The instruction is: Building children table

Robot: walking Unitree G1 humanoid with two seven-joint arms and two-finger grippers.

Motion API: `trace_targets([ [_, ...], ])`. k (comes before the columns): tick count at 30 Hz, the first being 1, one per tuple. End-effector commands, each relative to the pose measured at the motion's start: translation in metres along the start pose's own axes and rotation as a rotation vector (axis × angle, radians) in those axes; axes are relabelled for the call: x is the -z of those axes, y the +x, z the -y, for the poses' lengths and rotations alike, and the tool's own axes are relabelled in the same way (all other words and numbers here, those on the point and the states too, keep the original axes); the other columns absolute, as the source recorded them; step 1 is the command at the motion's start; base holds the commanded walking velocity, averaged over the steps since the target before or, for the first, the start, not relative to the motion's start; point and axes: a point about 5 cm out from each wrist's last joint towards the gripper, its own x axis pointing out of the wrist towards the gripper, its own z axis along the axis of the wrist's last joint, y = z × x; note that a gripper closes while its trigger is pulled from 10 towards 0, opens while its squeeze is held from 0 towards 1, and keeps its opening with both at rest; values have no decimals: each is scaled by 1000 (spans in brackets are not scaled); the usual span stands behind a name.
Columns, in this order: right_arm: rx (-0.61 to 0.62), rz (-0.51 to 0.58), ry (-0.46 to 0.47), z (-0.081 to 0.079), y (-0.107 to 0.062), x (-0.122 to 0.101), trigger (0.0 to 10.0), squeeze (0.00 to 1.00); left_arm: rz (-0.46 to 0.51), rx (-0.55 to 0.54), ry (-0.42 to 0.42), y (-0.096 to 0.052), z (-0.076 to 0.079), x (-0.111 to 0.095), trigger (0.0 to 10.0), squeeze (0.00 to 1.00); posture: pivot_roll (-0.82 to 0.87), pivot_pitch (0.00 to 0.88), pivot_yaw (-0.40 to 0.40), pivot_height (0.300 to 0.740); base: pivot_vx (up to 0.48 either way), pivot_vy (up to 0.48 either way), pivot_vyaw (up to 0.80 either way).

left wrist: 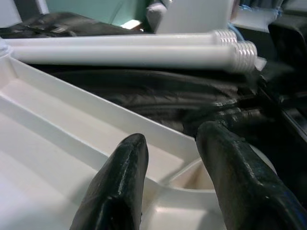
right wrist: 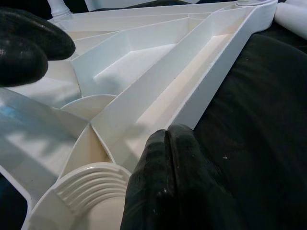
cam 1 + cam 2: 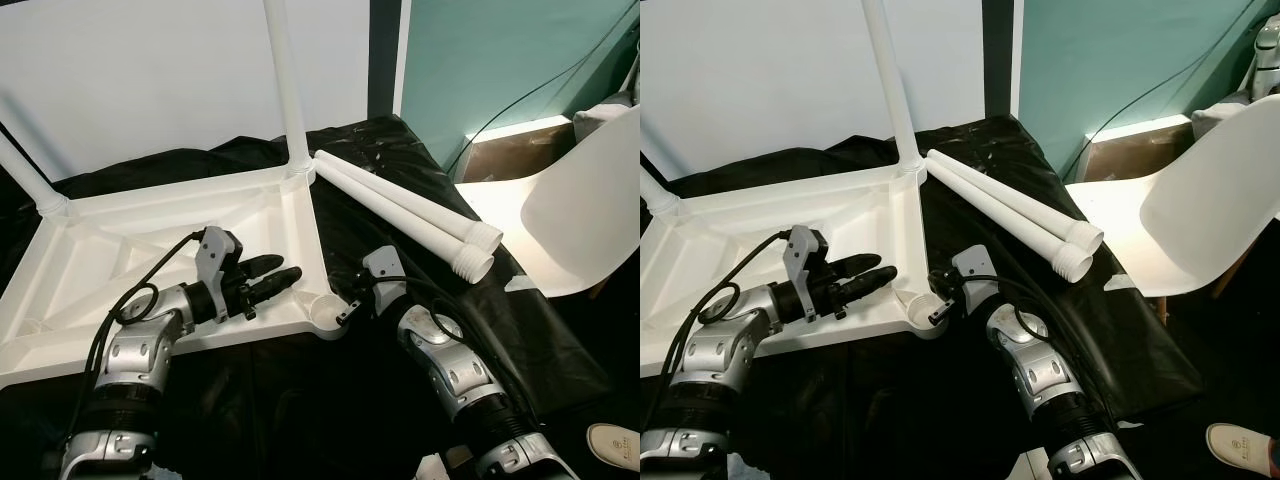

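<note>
The white table top (image 3: pixel 120 240) lies upside down on a black sheet. One leg (image 3: pixel 285 90) stands screwed into its far right corner and another (image 3: pixel 25 170) into the far left. Two loose white legs (image 3: pixel 400 205) with threaded ends lie on the sheet to the right. My left gripper (image 3: pixel 288 270) hovers open over the top's near right part, with nothing between its fingers (image 1: pixel 124 172). The threaded corner socket (image 3: pixel 322 310) is just beyond them. My right gripper (image 3: pixel 345 312) is shut and touches the outer edge of that corner (image 2: pixel 96 187).
A white chair (image 3: pixel 580 210) stands at the right, close to the loose legs' ends. A slipper (image 3: pixel 615 445) lies on the floor at the near right. A white wall and a teal panel stand behind the sheet (image 3: pixel 400 300).
</note>
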Motion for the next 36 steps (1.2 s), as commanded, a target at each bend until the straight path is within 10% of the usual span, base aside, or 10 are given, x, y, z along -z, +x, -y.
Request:
trace_targets([
  [1,-44,-27,8,-9,1,5,10000,0,-40,395,15,-8,21,2,10000,0,47,0,79,740,0,0,0],
  [29,149,190,-10,19,-1,-50,10000,0,-524,466,81,-32,38,59,9490,0,26,0,89,740,0,0,0],
  [30,152,190,-9,20,-1,-50,10000,0,-535,448,94,-27,39,64,4157,0,27,0,88,740,0,0,0],
  [32,152,190,-9,20,-1,-50,10000,0,-535,448,94,-27,39,64,4157,0,27,0,88,740,0,0,0],
  [33,154,189,-9,20,-2,-50,10000,0,-518,411,101,-20,39,67,0,0,25,0,88,740,0,0,0],
  [36,157,185,-8,21,-2,-49,10000,0,-447,354,90,-3,43,68,0,0,24,0,87,740,0,0,0],
])
